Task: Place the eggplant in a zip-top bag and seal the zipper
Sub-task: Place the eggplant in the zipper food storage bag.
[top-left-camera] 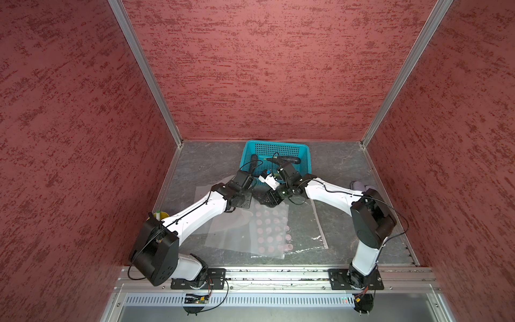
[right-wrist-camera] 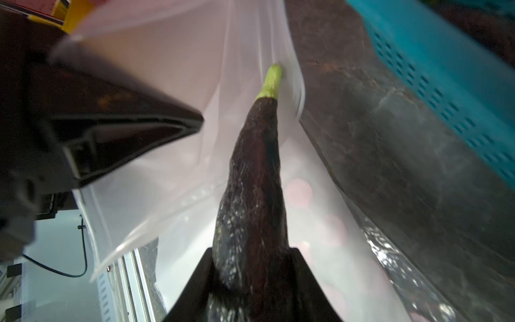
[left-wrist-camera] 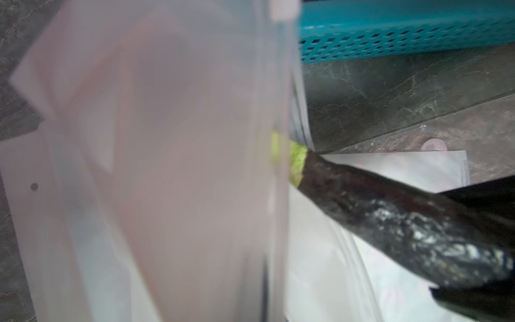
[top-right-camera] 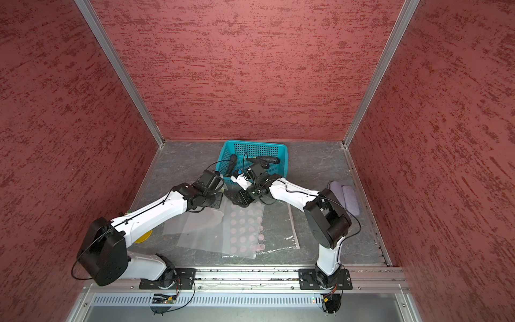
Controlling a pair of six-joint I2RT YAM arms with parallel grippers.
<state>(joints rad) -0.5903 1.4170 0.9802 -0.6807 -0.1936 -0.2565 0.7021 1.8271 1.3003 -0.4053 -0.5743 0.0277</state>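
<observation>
My right gripper [right-wrist-camera: 252, 281] is clamped around the fat end of the eggplant [right-wrist-camera: 252, 178], its two black fingers [right-wrist-camera: 192, 281] pressing on either side of the dark, wrinkled skin. The eggplant points away from my wrist toward twelve o'clock in the right wrist view, and its green stem [right-wrist-camera: 271, 80] touches the lifted edge of the zip-top bag [right-wrist-camera: 167, 69]. My left gripper [right-wrist-camera: 122, 122] is pinched fully shut on that bag's upper flap, holding the frosted plastic up off the table; in the left wrist view the raised sheet [left-wrist-camera: 156, 145] fills most of the frame, with the stem [left-wrist-camera: 295, 161] showing just at its edge. Whether the stem is already past the opening or only against the rim, I cannot tell. In a top view both wrists meet just in front of the teal basket [top-left-camera: 303, 156], which sits at twelve o'clock on the grey table [top-left-camera: 342, 167] and holds more eggplants [top-left-camera: 288, 159]. A bag printed with pink dots [top-left-camera: 270, 228] lies flat toward six o'clock.
</observation>
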